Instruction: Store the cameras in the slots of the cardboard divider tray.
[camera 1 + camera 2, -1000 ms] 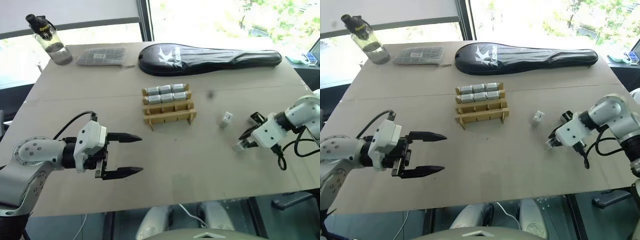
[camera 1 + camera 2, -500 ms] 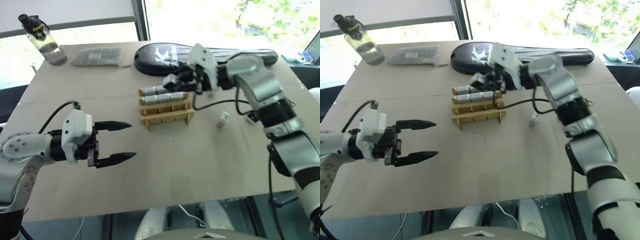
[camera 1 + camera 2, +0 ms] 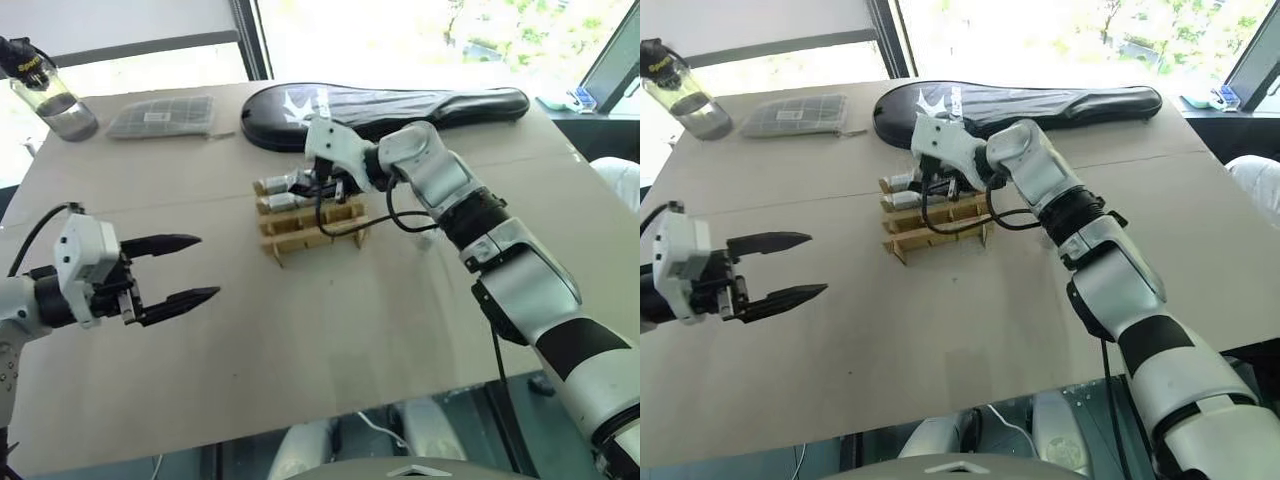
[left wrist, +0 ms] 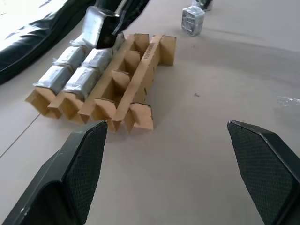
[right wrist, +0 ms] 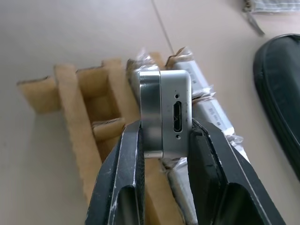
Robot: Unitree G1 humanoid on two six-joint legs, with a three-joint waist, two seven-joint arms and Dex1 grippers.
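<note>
Holding a camera between its two fingers, the right gripper hangs just above the tray. The fingers press on the two broad faces of the block, so its narrow side with the small port looks back at the wrist and the far end is free to go down into a slot. Below and beyond the fingertips lie the wrapped cameras that already fill the slots on the bag side of the tray, and the open slots are just to one side of the held block. I judge that the gripper must move a little toward these open slots before it lowers.

Two more cameras stand on the table, well apart from the tray.

The left gripper is empty, its fingers spread wide. It points toward the tray from a distance, probably to keep out of the way.
</note>
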